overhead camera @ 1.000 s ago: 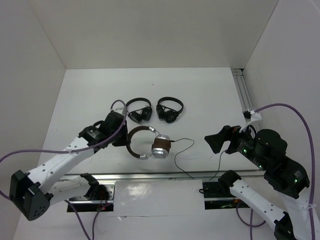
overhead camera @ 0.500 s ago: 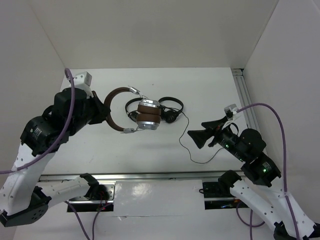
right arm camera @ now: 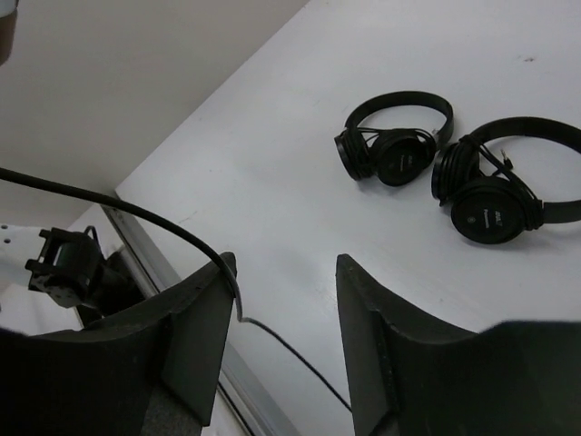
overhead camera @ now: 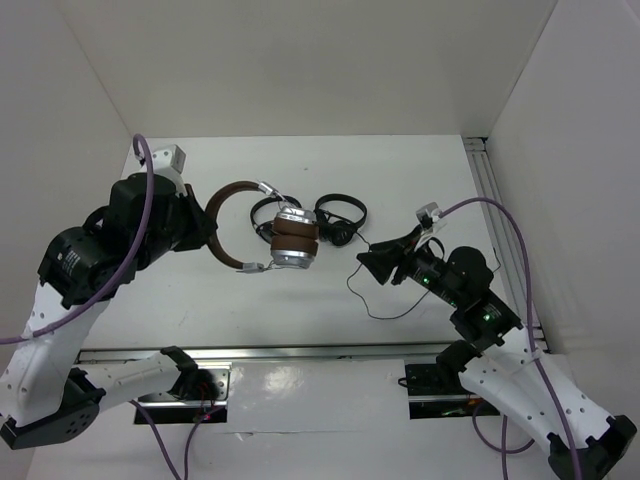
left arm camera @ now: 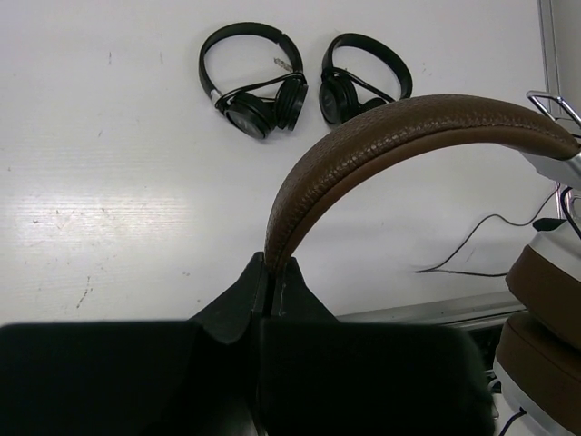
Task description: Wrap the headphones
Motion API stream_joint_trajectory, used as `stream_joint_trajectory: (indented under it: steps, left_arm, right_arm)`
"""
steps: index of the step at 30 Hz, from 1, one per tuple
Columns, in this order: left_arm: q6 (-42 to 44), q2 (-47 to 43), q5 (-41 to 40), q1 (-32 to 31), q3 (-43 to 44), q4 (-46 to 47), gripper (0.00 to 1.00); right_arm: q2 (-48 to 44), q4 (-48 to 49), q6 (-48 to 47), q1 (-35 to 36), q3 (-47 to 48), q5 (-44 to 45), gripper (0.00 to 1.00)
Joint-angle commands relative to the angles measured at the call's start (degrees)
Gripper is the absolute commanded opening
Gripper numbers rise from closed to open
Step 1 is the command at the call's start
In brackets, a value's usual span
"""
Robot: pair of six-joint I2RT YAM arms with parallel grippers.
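The left tool (left arm camera: 270,272) clamps the headphones (overhead camera: 293,241); the right tool (right arm camera: 286,272) gapes beside the cable (right arm camera: 136,213); no view shows both black headsets (left arm camera: 254,86) whole.

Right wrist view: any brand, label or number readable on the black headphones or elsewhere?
Right-hand black headphones: faint print on the earcup, too blurred to read.
Other black headphones: no print visible.
Brown headphones: no print visible.

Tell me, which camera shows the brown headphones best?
The top view: it shows the brown headphones whole. The left wrist view shows only the headband, clamped in the left pincer, and part of the cushions; the right wrist view, only a stretch of cable and a sliver of the headphones.
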Motion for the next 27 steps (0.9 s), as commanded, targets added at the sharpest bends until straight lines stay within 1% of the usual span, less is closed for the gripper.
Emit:
stream_joint_trajectory:
  steps: [1,2,3,5,7,8,10,11,12,13,15,16,17,20,24,26,27]
  left_arm:
    - [-0.35,-1.03,0.59,-0.09,1.54,3.72,0.0]
    - [-0.35,-1.03,0.59,-0.09,1.54,3.72,0.0]
    - [-0.35,-1.03,0.59,-0.09,1.54,3.72,0.0]
    - [-0.88,-1.03,0.59,-0.09,1.54,3.2,0.0]
    - [-0.88,-0.51,0.59,-0.09,1.54,3.19,0.0]
    - [-0.88,-0.51,1.2,-0.09,1.54,3.19,0.0]
    - [-1.4,-0.51,1.2,-0.09,0.31,3.71,0.0]
    - [-1.4,-1.03,1.81,-0.09,0.31,3.72,0.0]
    - [-1.4,-1.03,1.82,-0.09,-0.39,4.24,0.0]
    - [-1.4,-1.03,2.34,-0.09,-0.92,4.86,0.0]
    - [-1.4,-1.03,2.35,-0.09,-0.92,4.86,0.0]
    - [-1.4,-1.03,2.35,-0.09,-0.92,4.86,0.0]
    - [-1.4,-1.03,2.96,-0.09,-0.92,4.86,0.0]
    - [-1.4,-1.03,2.96,-0.09,-0.92,4.86,0.0]
    - [-1.4,-1.03,2.43,-0.09,-0.32,4.34,0.0]
    - [-1.4,-1.03,1.73,-0.09,-0.31,4.34,0.0]
    - [-1.4,-1.56,1.73,-0.09,0.21,3.81,0.0]
  right_arm:
    - [0.32,9.04,0.74,-0.32,-2.05,-1.69,0.54]
    - [1.01,10.09,1.35,-0.32,-3.0,-2.3,0.46]
    - [1.8,10.62,1.35,-0.32,-3.01,-2.31,0.42]
    - [1.81,12.63,2.49,-0.32,-5.2,-2.83,0.39]
    - [1.81,14.22,2.5,-0.32,-7.31,-2.83,0.29]
    - [1.81,15.62,3.11,-0.32,-7.84,-2.83,0.27]
    - [2.34,16.86,3.11,-0.32,-9.07,-2.83,0.19]
    - [2.34,16.87,3.11,-0.32,-9.08,-2.83,0.19]
    - [3.04,17.74,3.63,-0.32,-9.08,-2.23,0.2]
    - [3.83,18.35,3.64,-0.32,-9.08,-2.22,0.27]
    - [5.23,19.06,3.64,-0.32,-9.08,-1.69,0.31]
    - [5.24,19.93,3.64,-0.32,-9.08,-1.69,0.35]
    - [6.11,19.94,3.64,-0.32,-9.08,-1.69,0.45]
    - [7.96,21.79,3.64,-0.32,-9.6,-1.69,0.51]
    - [8.76,22.93,3.64,-0.32,-10.22,-2.57,0.52]
    - [6.83,21.27,4.51,-0.32,-10.92,1.63,0.54]
    - [5.6,21.26,5.13,0.2,-11.88,5.74,0.54]
